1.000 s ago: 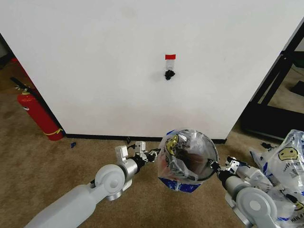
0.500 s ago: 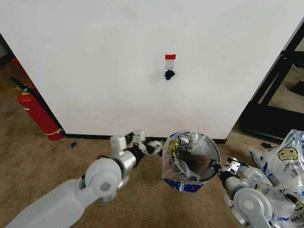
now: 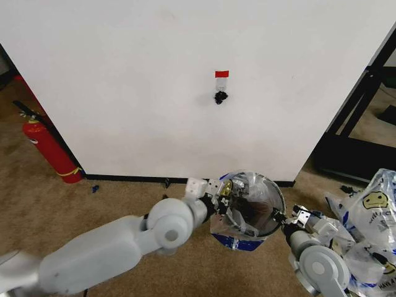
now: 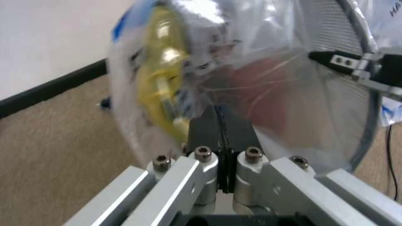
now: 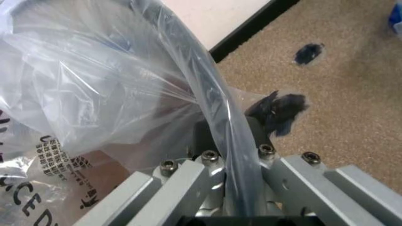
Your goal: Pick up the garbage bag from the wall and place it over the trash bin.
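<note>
The trash bin [image 3: 270, 218], a black wire-mesh basket, stands on the carpet below the wall [image 3: 124, 80] with its red tag and black hook [image 3: 219, 96]. The clear garbage bag [image 3: 230, 218] with a yellow smiley is draped over the bin's mouth. My left gripper [image 3: 216, 190] is at the bin's left rim. In the left wrist view it [image 4: 217, 117] is shut, tips against the bag [image 4: 157, 70]. My right gripper [image 3: 281, 218] is at the right rim. In the right wrist view it [image 5: 229, 129] is shut over the rim [image 5: 188, 52] and the bag film [image 5: 94, 94].
A red fire extinguisher [image 3: 52, 151] leans at the wall's left end. A heap of similar smiley bags [image 3: 371, 229] lies at my right. A black metal frame [image 3: 362, 99] stands beyond the wall's right edge. Brown carpet [image 3: 74, 210] is open at the left.
My left arm has swung right, carrying its gripper from beside the bin to the left rim. The right gripper has stayed at the right rim.
</note>
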Tool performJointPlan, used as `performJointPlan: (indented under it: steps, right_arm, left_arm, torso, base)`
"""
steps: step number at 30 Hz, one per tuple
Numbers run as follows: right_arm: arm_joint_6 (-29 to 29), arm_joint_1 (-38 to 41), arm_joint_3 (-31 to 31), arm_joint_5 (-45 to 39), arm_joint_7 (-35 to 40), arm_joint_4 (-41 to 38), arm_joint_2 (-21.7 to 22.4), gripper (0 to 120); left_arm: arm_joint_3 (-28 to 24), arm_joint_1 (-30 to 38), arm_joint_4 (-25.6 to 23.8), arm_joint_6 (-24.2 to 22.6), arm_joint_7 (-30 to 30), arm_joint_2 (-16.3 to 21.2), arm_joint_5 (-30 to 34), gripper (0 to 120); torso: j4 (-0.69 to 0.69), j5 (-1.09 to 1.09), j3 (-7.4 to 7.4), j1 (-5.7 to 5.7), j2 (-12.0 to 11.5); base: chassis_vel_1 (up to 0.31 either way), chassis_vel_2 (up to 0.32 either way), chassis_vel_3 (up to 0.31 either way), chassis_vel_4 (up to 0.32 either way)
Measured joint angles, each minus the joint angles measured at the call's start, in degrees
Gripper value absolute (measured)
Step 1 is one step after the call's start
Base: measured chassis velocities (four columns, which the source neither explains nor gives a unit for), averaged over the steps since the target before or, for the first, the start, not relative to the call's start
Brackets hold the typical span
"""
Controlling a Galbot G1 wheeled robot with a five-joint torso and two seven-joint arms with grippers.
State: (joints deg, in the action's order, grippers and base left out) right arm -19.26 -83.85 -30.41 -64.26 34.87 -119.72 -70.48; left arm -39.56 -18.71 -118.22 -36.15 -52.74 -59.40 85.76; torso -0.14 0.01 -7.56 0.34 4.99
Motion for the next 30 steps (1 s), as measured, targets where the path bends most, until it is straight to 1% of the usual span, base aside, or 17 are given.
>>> performJointPlan:
  steps: [1,2,4,7,8,10,13,14,16,17,19,21,23,25,30]
  right_arm:
    - [0.04,0.01,-0.02,0.25,0.00,0.07,-0.16,0]
    - [0.04,0.01,-0.02,0.25,0.00,0.07,-0.16,0]
    - [0.13,0.10,-0.03,0.63,0.00,0.22,-0.46,0]
    - [0.19,0.22,0.04,0.88,0.00,0.36,-0.60,0]
    - [0.22,0.25,0.08,0.98,0.02,0.43,-0.60,0]
    - [0.22,0.26,0.08,0.99,0.02,0.44,-0.60,0]
    - [0.49,0.41,0.27,1.61,0.12,0.53,-0.60,0]
    - [0.52,0.41,0.32,1.78,0.13,0.54,-0.61,0]
    - [0.77,0.39,0.50,2.57,0.13,0.61,-0.73,0]
    - [0.77,0.39,0.50,2.57,0.13,0.61,-0.73,0]
    - [0.87,0.35,0.57,2.81,0.13,0.61,-0.75,0]
    - [0.89,0.33,0.59,2.84,0.13,0.61,-0.70,0]
    - [0.89,0.30,0.59,2.85,0.13,0.53,-0.56,0]
    - [0.89,0.28,0.59,2.86,0.13,0.47,-0.53,0]
    - [0.89,0.20,0.97,3.04,0.18,0.30,-0.48,0]
  left_arm:
    - [-0.73,0.51,0.53,-0.06,-0.69,-1.18,0.22,0]
    - [-0.73,0.51,0.53,-0.06,-0.69,-1.18,0.22,0]
    - [-1.30,0.92,0.94,-0.09,-1.65,-3.06,0.85,0]
    - [-2.27,1.58,1.19,-0.17,-2.21,-5.00,1.37,0]
    - [-3.27,1.92,2.06,-0.25,-2.56,-6.00,1.25,0]
    - [-3.52,1.98,2.33,-0.27,-2.68,-6.25,1.16,0]
    - [-6.65,2.81,7.32,-0.37,-4.61,-9.83,-0.41,0]
    - [-7.01,2.93,8.19,-0.40,-5.02,-10.37,-0.60,0]
    - [-8.57,3.49,12.46,-0.58,-6.40,-12.88,-1.91,0]
    - [-8.57,3.49,12.46,-0.58,-6.40,-12.88,-1.91,0]
    - [-9.43,3.84,16.83,-0.58,-7.14,-14.99,-3.93,0]
    - [-9.81,4.14,20.99,-0.52,-7.86,-16.93,-4.64,0]
    - [-10.03,4.22,23.26,-0.38,-8.04,-18.30,-4.86,0]
    - [-10.12,4.22,23.80,-0.31,-8.04,-18.75,-4.96,0]
    - [-10.93,4.22,26.81,-0.04,-8.03,-22.07,-5.48,0]
  torso:
    - [-0.01,0.01,0.00,0.00,0.00]
    - [-0.01,0.01,0.00,0.00,0.00]
    - [-0.01,0.00,0.00,0.00,0.00]
    - [0.02,0.00,0.00,0.00,0.00]
    - [0.02,0.00,0.00,0.00,0.00]
    - [0.02,0.00,0.00,0.00,0.00]
    - [0.02,0.00,0.00,0.00,0.00]
    - [0.02,0.00,0.00,0.00,0.00]
    - [0.01,0.00,0.00,0.00,0.00]
    - [0.01,0.00,0.00,0.00,0.00]
    - [0.01,-0.01,0.00,0.00,0.00]
    - [0.01,0.00,0.00,0.00,0.00]
    - [0.01,0.00,0.00,0.00,0.00]
    - [0.01,0.00,0.00,0.00,0.00]
    - [0.01,0.00,0.01,0.00,0.00]
  base:
    - [0.000,0.000,0.000,0.000]
    - [0.000,0.000,0.000,0.000]
    - [0.000,0.000,0.000,0.000]
    - [0.000,0.000,0.000,0.000]
    - [0.000,0.000,0.000,0.000]
    - [0.000,0.000,0.000,0.000]
    - [0.000,0.000,0.000,0.000]
    - [0.000,0.000,0.000,0.000]
    - [0.000,0.000,0.000,0.000]
    - [0.000,0.000,0.000,0.000]
    - [0.000,0.000,0.000,0.000]
    - [0.000,0.000,0.000,0.000]
    - [0.000,0.000,0.000,0.000]
    - [0.000,0.000,0.000,0.000]
    - [0.000,0.000,0.000,0.000]
